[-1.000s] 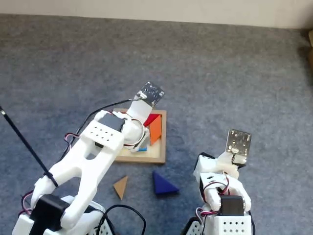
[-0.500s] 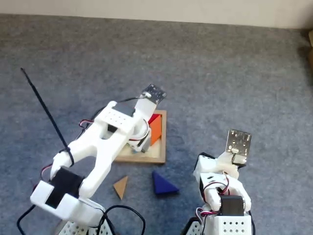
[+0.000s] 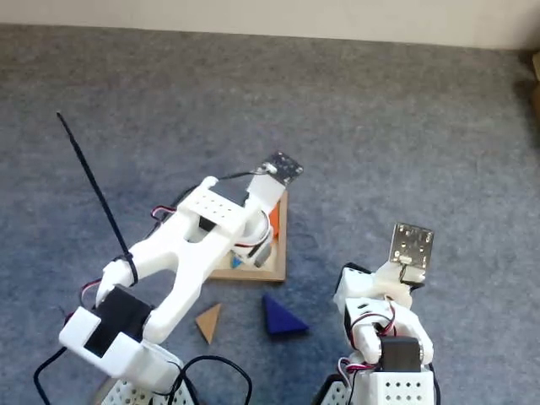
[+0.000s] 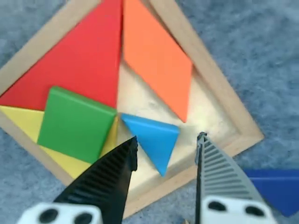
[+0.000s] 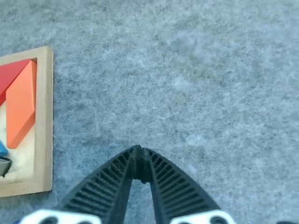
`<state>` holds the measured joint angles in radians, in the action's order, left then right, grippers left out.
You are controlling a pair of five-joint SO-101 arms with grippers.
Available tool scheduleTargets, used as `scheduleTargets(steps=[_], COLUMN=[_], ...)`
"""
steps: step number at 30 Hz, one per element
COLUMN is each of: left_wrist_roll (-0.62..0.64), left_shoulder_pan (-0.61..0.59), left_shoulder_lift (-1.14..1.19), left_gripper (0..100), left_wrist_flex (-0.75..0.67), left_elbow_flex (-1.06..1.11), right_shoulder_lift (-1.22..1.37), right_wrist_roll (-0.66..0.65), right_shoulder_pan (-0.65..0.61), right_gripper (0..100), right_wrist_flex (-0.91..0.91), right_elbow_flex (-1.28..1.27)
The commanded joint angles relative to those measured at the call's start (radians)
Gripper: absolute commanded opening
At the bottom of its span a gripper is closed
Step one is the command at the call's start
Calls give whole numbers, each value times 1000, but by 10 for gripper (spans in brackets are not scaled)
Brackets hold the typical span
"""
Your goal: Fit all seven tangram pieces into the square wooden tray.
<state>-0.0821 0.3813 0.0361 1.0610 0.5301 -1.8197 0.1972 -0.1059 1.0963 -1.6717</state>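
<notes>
**Left claw open above the tray, two pieces out on the carpet**

Your left gripper (image 4: 167, 138) hangs over the square wooden tray (image 4: 208, 70) with its jaws spread and nothing between them. The light blue triangle (image 4: 154, 137) lies in the tray directly below the gap.

Five pieces are inside the tray:
- The red triangle (image 4: 79, 60) and the orange parallelogram (image 4: 156, 56) lie edge to edge.
- The green square (image 4: 74, 123) sits against the red triangle.
- The yellow triangle (image 4: 21, 120) shows from under the green square on two sides.

Bare wood shows around the light blue triangle.

From the high view, the dark blue triangle (image 3: 281, 316) and a tan triangle (image 3: 207, 321) lie on the grey carpet (image 3: 380, 126). Both are just outside the tray's near rim and apart from each other.

Your right gripper (image 5: 139, 150) is off to the side of the tray, over bare carpet. Its fingers are pressed together on nothing.
</notes>
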Motion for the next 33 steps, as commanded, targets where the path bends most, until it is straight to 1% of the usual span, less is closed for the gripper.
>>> scheduleTargets(steps=[1,6,9,11,17,19,22,26,33], left_wrist_roll=[11,3,-17,-43,-46,-58,-143,-230,-448], left_shoulder_pan=[12,12,12,12,10,10,10,10,10], left_shoulder_lift=[-4,-2,42,87,159,159,159,159,156], left_gripper=[214,211,210,210,210,189,151,147,146], left_wrist_flex=[2,0,0,8,48,44,44,44,52], left_elbow_flex=[-27,-12,-22,-56,-134,-133,-133,-134,-134], right_shoulder_lift=[-25,-24,-24,-24,-22,-22,-22,-22,-24], right_wrist_roll=[-14,-14,-14,-14,-14,-14,-14,-14,-14], right_shoulder_pan=[12,12,12,12,12,12,12,12,12], right_gripper=[9,9,9,9,9,9,9,9,9], right_wrist_flex=[-16,-16,-16,-16,-16,-16,-16,-16,-16], right_elbow_flex=[-128,-128,-128,-127,-125,-125,-125,-125,-125])
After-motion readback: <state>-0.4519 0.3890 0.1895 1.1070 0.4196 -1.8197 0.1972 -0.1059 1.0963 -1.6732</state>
